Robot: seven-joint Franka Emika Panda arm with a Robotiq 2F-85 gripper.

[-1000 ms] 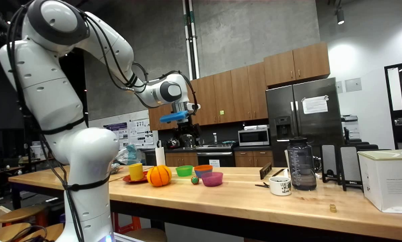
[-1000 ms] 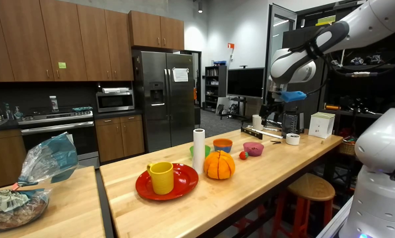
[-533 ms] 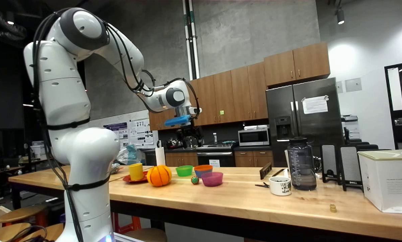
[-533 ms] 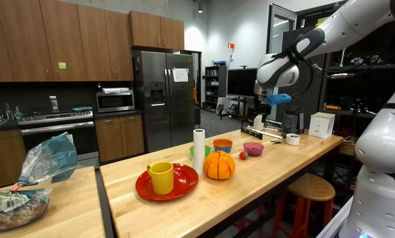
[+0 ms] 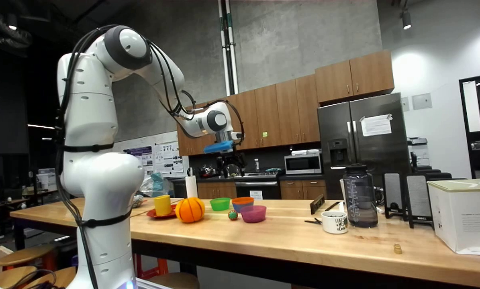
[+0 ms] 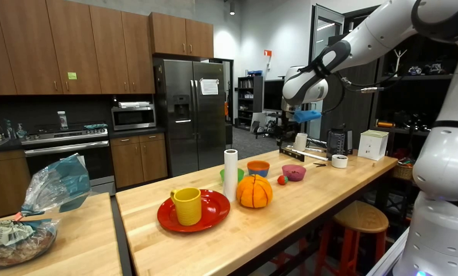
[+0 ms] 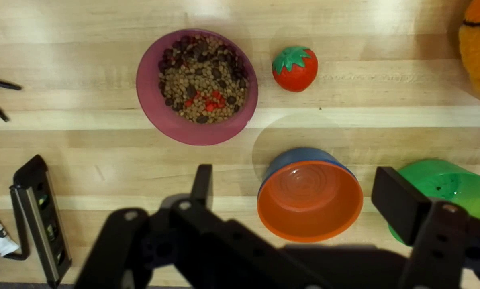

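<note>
In the wrist view, the end effector point(image 7: 302, 192) is spread wide and empty, the orange-and-blue bowl point(image 7: 310, 200) showing between its jaws, on the table point(image 7: 103, 172) below. The green bowl point(image 7: 460, 188) is just right of that bowl, the strawberry point(image 7: 296, 70) above it, the purple bowl point(image 7: 199, 88) up-left. In an exterior view, the end effector hangs well above the orange-and-blue bowl; the pumpkin point(image 5: 190, 209) sits left of that bowl. In an exterior view, the red plate point(image 6: 215, 211) lies nearer the camera than the bowl.
</note>
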